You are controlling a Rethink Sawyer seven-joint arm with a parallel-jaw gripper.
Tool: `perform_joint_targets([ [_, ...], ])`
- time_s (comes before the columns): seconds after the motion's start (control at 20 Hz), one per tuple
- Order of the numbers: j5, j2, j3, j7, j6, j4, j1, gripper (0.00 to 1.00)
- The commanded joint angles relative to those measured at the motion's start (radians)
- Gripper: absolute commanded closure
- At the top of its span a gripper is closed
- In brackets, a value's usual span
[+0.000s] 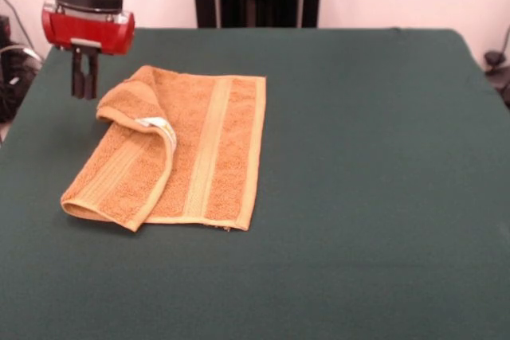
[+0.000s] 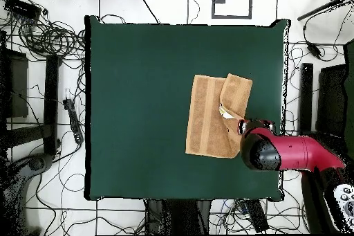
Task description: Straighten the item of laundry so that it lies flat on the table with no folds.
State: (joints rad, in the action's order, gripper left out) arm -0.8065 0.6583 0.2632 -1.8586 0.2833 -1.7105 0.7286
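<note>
Orange-tan towel (image 1: pixel 191 157) lies on the green table (image 1: pixel 358 197), in the left-centre part of the front view, toward the far side but not at the edge. Not flat: its left portion is folded over onto the rest, w/ a rolled edge running from the far-left corner down to the near-left corner. Small white label (image 1: pixel 159 127) shows along that fold. One paler woven band runs far-to-near on the flat right part, another shows on the folded flap near the front-left corner. Right part lies smooth, edges straight. Gripper (image 1: pixel 84 89) hangs just past the towel's far-left corner, beside it, tips pointing down; it doesn't touch the cloth. Fingers look together, nothing seen between them. Overhead: towel (image 2: pixel 214 115) sits right of table centre, folded flap on the arm's side, red arm (image 2: pixel 290 153) reaching in from the right edge, its head covering the towel's nearest corner.
</note>
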Motion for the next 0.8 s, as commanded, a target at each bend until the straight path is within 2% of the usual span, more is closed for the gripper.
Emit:
perform_joint_targets([
  [0.05, 0.018, -0.013, -0.077, -0.103, 0.083, -0.092, -0.079, 1.00],
  [0.15, -0.008, -0.022, -0.082, -0.121, -0.028, -0.094, -0.087, 1.00],
  [0.2, -0.027, -0.028, -0.096, -0.156, -0.152, -0.088, -0.102, 1.00],
  [0.35, -0.023, -0.045, -0.121, -0.164, -0.226, -0.080, -0.123, 1.00],
  [0.4, -0.026, -0.046, -0.126, -0.123, -0.221, -0.073, -0.132, 0.00],
  [0.6, 0.010, -0.041, 0.003, -0.017, -0.121, -0.108, -0.029, 0.00],
  [0.7, 0.002, -0.038, -0.035, -0.047, -0.152, -0.097, -0.059, 0.00],
  [0.8, -0.012, -0.019, -0.154, -0.130, -0.234, -0.072, -0.155, 0.00],
])
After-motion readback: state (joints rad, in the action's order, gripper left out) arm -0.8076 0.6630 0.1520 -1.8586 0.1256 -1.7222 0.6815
